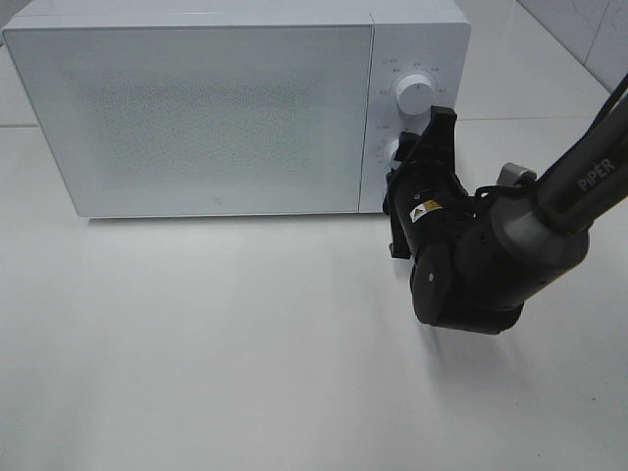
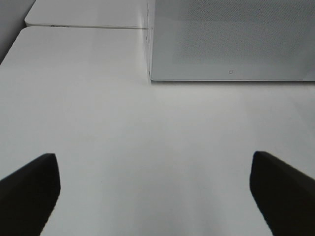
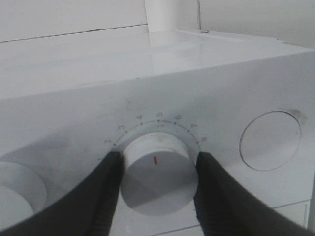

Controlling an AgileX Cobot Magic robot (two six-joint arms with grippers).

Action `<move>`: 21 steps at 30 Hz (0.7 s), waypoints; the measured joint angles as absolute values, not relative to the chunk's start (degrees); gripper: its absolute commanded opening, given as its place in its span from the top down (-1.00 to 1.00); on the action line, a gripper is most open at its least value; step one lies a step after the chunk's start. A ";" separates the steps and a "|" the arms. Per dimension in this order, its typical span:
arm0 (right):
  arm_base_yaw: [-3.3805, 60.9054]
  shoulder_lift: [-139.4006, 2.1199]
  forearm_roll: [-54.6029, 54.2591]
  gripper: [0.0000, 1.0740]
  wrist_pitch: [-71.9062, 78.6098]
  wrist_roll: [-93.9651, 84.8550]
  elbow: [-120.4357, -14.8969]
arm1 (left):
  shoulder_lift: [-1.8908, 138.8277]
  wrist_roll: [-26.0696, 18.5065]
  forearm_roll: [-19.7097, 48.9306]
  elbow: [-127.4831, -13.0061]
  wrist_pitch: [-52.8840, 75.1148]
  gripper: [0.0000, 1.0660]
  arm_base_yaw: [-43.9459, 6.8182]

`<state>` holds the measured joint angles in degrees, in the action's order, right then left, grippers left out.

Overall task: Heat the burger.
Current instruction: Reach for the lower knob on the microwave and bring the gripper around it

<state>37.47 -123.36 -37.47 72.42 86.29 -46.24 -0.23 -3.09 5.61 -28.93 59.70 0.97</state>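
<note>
The burger is out of view. The white microwave [image 1: 216,108] stands at the back of the table with its door closed. My right gripper [image 1: 405,159] reaches its control panel and is shut on the lower knob [image 3: 158,174]; its two black fingers [image 3: 106,189] press on opposite sides of the knob. The knob's red mark points toward the 5 on the numbered scale. My left gripper [image 2: 155,191] does not show in the exterior high view. In its own wrist view it hovers open over bare table, facing the microwave's [image 2: 231,39] front corner, with nothing between its fingers.
The upper knob [image 1: 415,93] sits just above the gripped one. A round white button [image 3: 270,140] lies beside the gripped knob on the panel. The white table [image 1: 216,343] spreads in front of the microwave. A tiled wall [image 1: 589,29] rises at the back right.
</note>
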 measured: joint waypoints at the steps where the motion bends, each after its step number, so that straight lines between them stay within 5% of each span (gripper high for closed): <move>1: 37.47 -123.36 -37.47 0.93 72.42 86.29 -46.24 | -0.23 -3.09 5.61 -28.93 59.70 -0.83 0.97; 11: 37.47 -123.36 -37.47 0.78 72.42 84.28 -46.24 | -0.23 -3.09 5.61 -28.93 59.70 -0.83 0.97; 15: 37.47 -123.36 -37.53 0.58 72.42 83.88 -46.24 | -0.23 -3.09 5.61 -28.93 59.70 -0.83 0.97; 17: 37.47 -123.36 -37.59 0.22 72.42 83.88 -46.24 | -0.23 -3.09 5.61 -28.93 59.70 -0.83 0.97; 21: 37.47 -123.30 -36.78 -0.05 72.31 83.82 -46.24 | -0.23 -3.09 5.61 -28.93 59.70 -0.83 0.97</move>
<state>37.47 -123.30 -36.78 72.31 83.82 -46.24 -0.23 -3.09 5.61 -28.93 59.70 0.97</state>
